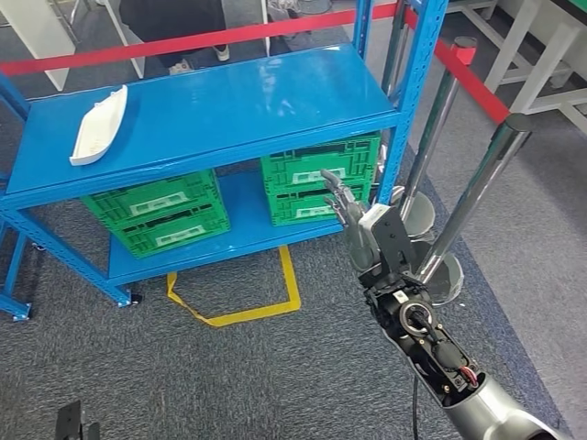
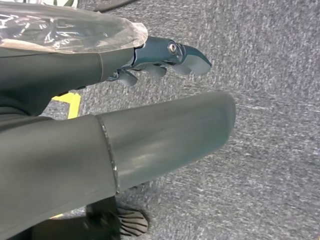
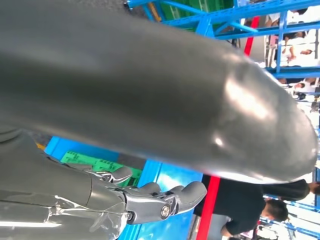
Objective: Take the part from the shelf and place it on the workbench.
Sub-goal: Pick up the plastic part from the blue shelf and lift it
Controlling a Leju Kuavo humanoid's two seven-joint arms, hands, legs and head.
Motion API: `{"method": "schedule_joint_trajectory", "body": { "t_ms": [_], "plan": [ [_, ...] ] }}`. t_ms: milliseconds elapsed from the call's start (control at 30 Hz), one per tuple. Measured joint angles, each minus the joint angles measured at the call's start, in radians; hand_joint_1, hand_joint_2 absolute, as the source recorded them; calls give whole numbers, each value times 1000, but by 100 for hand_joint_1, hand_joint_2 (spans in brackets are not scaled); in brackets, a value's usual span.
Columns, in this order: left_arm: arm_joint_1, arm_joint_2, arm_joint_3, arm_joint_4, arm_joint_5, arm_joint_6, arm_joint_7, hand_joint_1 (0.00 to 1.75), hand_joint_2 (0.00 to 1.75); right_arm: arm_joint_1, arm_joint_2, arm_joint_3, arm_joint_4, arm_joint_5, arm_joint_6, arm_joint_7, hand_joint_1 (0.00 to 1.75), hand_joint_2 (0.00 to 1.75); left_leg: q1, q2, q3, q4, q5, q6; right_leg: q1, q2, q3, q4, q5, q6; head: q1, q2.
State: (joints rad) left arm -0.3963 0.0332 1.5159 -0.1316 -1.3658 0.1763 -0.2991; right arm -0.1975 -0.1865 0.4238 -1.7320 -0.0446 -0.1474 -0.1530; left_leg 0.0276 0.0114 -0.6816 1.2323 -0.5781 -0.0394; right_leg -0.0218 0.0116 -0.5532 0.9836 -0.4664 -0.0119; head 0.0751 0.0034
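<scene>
Nothing of the task was done yet, as far as I could judge. The part (image 1: 99,126), a white curved piece, lay on the top board of the shelf (image 1: 228,110), near that board's left end and touching nothing else. No workbench surface was anywhere I could make out with certainty, so I couldn't say where the part would end up.

My right hand (image 1: 344,209) was raised in front of the shelf's right end, level with the lower board, just before the green crate (image 1: 320,179) there. It held nothing; its fingers (image 3: 158,200) were stretched out nearly straight and close together rather than curled. It was well apart from the part, which sat on the higher board and toward the opposite end.

My left hand (image 2: 158,57) hung over grey carpet near a strip of yellow floor tape (image 2: 71,102). It was empty too, fingers extended.

A second crate (image 1: 158,213) sat at the left of the lower board. A red barrier ribbon (image 1: 207,38) ran behind the shelf, with a person (image 1: 173,23) standing beyond it.

What remained, I reckoned, was everything: reaching up and across to the part, taking hold, lifting it clear, turning to the workbench and setting it down.
</scene>
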Motion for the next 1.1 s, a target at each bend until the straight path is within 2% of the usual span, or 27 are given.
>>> {"method": "schedule_joint_trajectory", "body": {
  "t_ms": [33, 67, 100, 133, 167, 200, 233, 300, 367, 400, 433, 500, 533, 567, 600, 633, 667, 700, 733, 833, 900, 933, 1000, 1033, 1067, 1100],
  "plan": [
    [3, 0, 0, 0, 1, 0, 0, 0, 0, 1, 0, 0, 0, 0, 0, 0, 0, 0, -3, -2, -31, 35, 4, 4, 4, 3, 3, 0, -3, -3, -1, 0],
    [6, 1, 0, 0, 1, -1, 0, 0, 0, 0, 0, 0, 0, 0, 1, 0, 0, 0, -6, -3, -41, 29, 28, 11, 7, 7, 8, 0, -6, -6, -1, 0],
    [8, 2, 0, 0, 1, -2, 0, 0, 0, 0, 0, 0, 0, 0, 1, 0, 0, 0, -10, -4, -30, -21, 70, 20, 11, 11, 14, 0, -10, -8, -1, 0],
    [8, 3, 0, 0, 1, -2, 0, 0, 0, 0, 0, 0, 0, 0, 1, 0, 0, 0, -17, -7, -4, -96, 119, 33, 13, 14, 20, -1, -14, -8, -1, 0],
    [7, 5, 0, 0, 1, -3, 0, 0, 0, -1, 0, 0, 0, 0, 1, 0, 0, 0, -23, -11, 25, -166, 153, 45, 16, 16, 24, -2, -18, -8, 0, 0],
    [6, 8, 0, 0, 1, -3, 0, 0, 0, -1, 0, 0, 0, 0, 1, 0, 0, 0, -29, -14, 48, -222, 174, 53, 16, 19, 26, -2, -21, -6, 0, 0],
    [6, 10, 0, 0, 2, -3, 0, 0, 0, 0, 0, 0, 0, 0, 1, 0, 0, 0, -34, -16, 61, -252, 179, 58, 15, 21, 27, -4, -24, -2, 0, 0],
    [5, 13, 0, 0, 4, -3, 0, 0, 0, 2, 0, 0, 0, 0, 1, 0, 0, 0, -38, -17, 68, -267, 173, 60, 12, 24, 29, -9, -27, 7, -2, 0],
    [5, 13, 1, 0, 6, -3, 0, 0, 0, 4, 0, -1, 0, 0, 2, 0, 0, 0, -31, -14, 81, -282, 173, 63, 12, 18, 26, -1, -40, 16, -2, 0],
    [5, 12, 1, 0, 6, -3, 0, 0, 0, 3, 0, -2, 0, 0, 2, 0, 0, 0, -26, -13, 89, -290, 173, 65, 13, 14, 13, 30, -58, 20, 2, 0],
    [5, 11, 1, 0, 7, -3, 0, 0, 0, 2, 0, -2, 0, 0, 2, -1, 0, 0, -22, -12, 97, -295, 171, 67, 13, 8, -14, 84, -83, 23, 5, 0],
    [6, 10, 1, 0, 8, -3, 0, 0, 0, 4, 1, -3, 0, 0, 2, -1, 0, 0, -22, -11, 106, -296, 165, 71, 11, 3, -86, 224, -131, 31, 11, 0],
    [7, 9, 1, 0, 9, -3, 0, 0, 0, 7, 1, -3, 2, 0, 2, 0, 0, 0, -22, -11, 110, -295, 161, 71, 8, 1, -114, 269, -136, 35, 13, 0],
    [9, 8, 1, 0, 9, -3, 0, 0, 0, 9, 1, -3, 3, 0, 2, 0, 0, 0, -21, -11, 115, -295, 157, 70, 6, 0, -126, 277, -121, 38, 15, 0],
    [10, 7, 1, 0, 10, -3, 0, 0, 0, 9, 1, -4, 4, 0, 2, 0, 0, 0, -20, -11, 122, -293, 152, 67, 3, -2, -116, 242, -86, 41, 16, 0],
    [12, 6, 1, 0, 11, -3, 0, 0, 0, 8, 1, -4, 5, 0, 2, 0, 0, 0, -19, -11, 129, -291, 146, 63, 1, -5, -91, 174, -39, 44, 18, 0],
    [12, 5, 1, 0, 11, -3, 0, 0, 0, 7, 1, -4, 6, 0, 2, 0, 0, 0, -19, -11, 134, -289, 139, 58, 0, -8, -63, 105, -5, 45, 19, 0],
    [11, 5, 1, 0, 11, -3, 0, 0, 0, 6, 1, -4, 7, 0, 3, 0, 0, 0, -20, -11, 136, -284, 134, 52, 0, -11, -35, 46, 15, 43, 20, 0],
    [11, 6, 1, 0, 12, -3, 0, 0, 0, 5, 1, -4, 7, 0, 3, 0, 0, 0, -22, -12, 135, -281, 131, 46, 1, -12, -19, 12, 21, 39, 19, 0],
    [10, 5, 1, 0, 11, -3, 0, 0, 0, 6, 1, -3, 8, 0, 3, 0, 0, 0, -23, -9, 131, -278, 128, 31, 4, -7, -10, 0, 14, 19, 14, 0],
    [9, 5, 1, 0, 9, -3, 0, 0, 0, 3, 1, -4, 8, 0, 3, -1, 0, 0, -21, -8, 117, -241, 103, 22, 1, -5, -4, -5, 13, 8, 10, 0],
    [8, 5, 2, 0, 8, -3, 0, 0, 0, 2, 1, -4, 7, 0, 4, -1, 0, 0, -19, -8, 92, -191, 78, 17, 0, -5, -1, -7, 13, 2, 7, 0],
    [9, 5, 2, 0, 8, -3, 0, 0, 0, 1, 1, -4, 8, 0, 6, -1, 0, 0, -19, -8, 13, -47, 26, 12, 2, -4, 0, -7, 11, -5, 2, 0],
    [10, 5, 2, 0, 8, -3, 0, 0, 0, 1, 1, -3, 8, 0, 7, -1, 0, 0, -18, -8, -22, 8, 15, 12, 4, -3, 1, -7, 9, -6, 1, 0],
    [12, 4, 2, 0, 8, -3, 0, 0, 0, 2, 1, -3, 8, 0, 7, 0, 0, 0, -18, -8, -41, 27, 23, 13, 5, -2, 2, -7, 8, -7, 1, 0],
    [13, 4, 2, 0, 9, -3, -1, 0, 0, 2, 1, -3, 8, 0, 8, 0, 0, 0, -19, -8, -39, 6, 49, 16, 5, 0, 5, -7, 6, -7, 1, 0]
  ]
}}
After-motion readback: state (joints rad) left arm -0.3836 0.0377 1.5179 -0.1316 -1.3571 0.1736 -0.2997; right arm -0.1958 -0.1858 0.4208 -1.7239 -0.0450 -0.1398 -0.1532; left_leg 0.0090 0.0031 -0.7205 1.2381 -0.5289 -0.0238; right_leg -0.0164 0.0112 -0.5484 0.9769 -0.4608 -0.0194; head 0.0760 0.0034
